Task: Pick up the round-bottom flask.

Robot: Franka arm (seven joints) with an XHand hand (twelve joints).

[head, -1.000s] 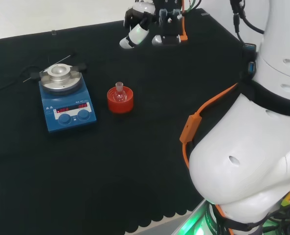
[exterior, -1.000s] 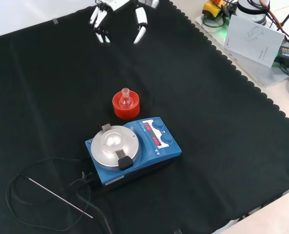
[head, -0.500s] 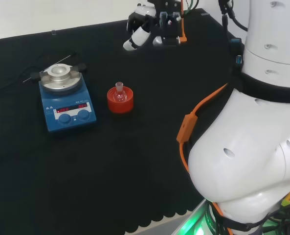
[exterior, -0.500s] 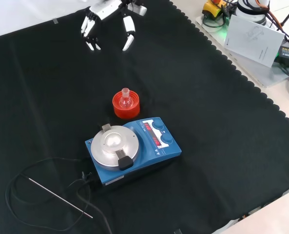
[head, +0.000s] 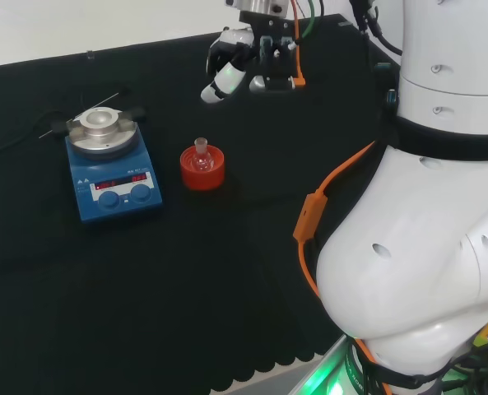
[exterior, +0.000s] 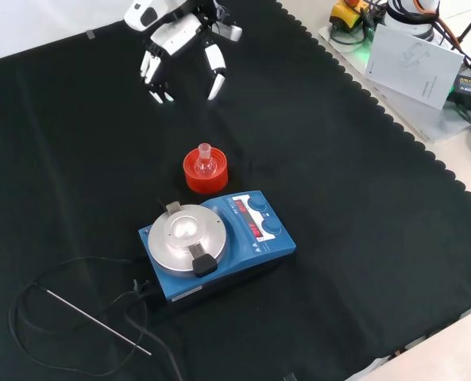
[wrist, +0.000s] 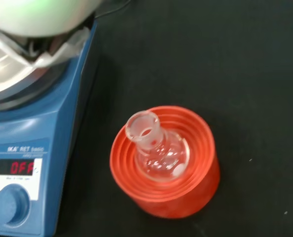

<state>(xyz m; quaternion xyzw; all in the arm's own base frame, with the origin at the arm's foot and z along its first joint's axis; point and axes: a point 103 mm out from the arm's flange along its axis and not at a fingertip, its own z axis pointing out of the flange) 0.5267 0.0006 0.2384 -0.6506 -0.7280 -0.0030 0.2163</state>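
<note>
A small clear round-bottom flask sits upright in a red ribbed ring stand near the middle of the black cloth. The hand hangs in the air above the cloth, beyond the flask in the front view and up to its right in the head view. Its fingers are spread and relaxed, pointing down, with nothing between them. The hand is well apart from the flask.
A blue hotplate stirrer with a round metal top stands right beside the red stand. A thin metal probe with a black cable lies near it. A white box stands off the cloth's right edge in the front view.
The hand has come down and toward the flask, lower in the front view, its fingers still spread. The flask and its stand have not moved.
</note>
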